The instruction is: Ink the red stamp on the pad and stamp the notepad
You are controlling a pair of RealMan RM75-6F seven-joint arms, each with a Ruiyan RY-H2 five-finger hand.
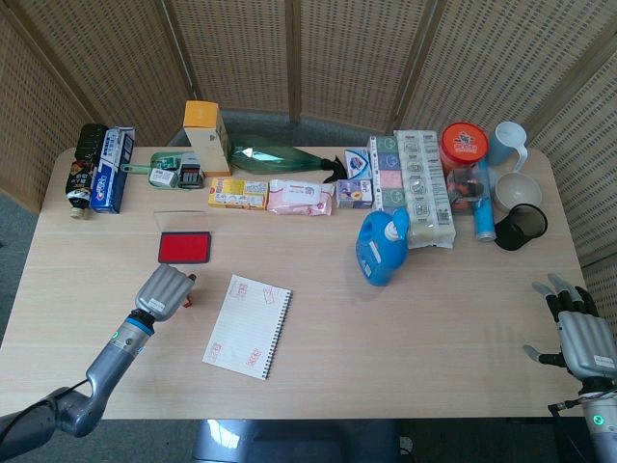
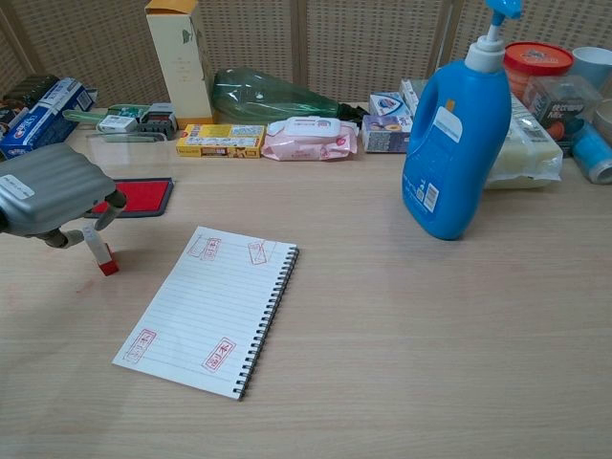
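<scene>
- The red stamp (image 2: 101,256) is let go between the open fingers of our left hand (image 2: 50,194), near the left edge of the tabletop (image 1: 424,328); its red foot looks to sit on or just above the bare wood, and we cannot tell which.
- The stamp is tilted, its red end leaning toward the notepad (image 2: 208,308), which lies just beside it, nearer the front edge.
- The ink pad (image 1: 184,247) lies open just behind the hand, toward the back-left of the tabletop, red surface showing and its clear lid (image 2: 131,153) up behind it.
- The notepad already carries four red marks, two near its top and two near its bottom; the middle lines are blank.
- Our judgement: the hand sits between pad and paper, and the step in hand is leaving the stamp on the table. We cannot see whether its face is wet.
- To stamp well, we square the stamp upright before contact; a tilted face prints only one edge.
- We press straight down and lift straight up, no sliding, or the mark smears.
- We aim for the blank middle, clear of the spiral binding (image 2: 270,316).
- The pad is light and loose, so a sideways push could shift it.
- Our right hand (image 1: 583,338) rests at the front-right corner, fingers spread and holding nothing, well apart from the work.
</scene>
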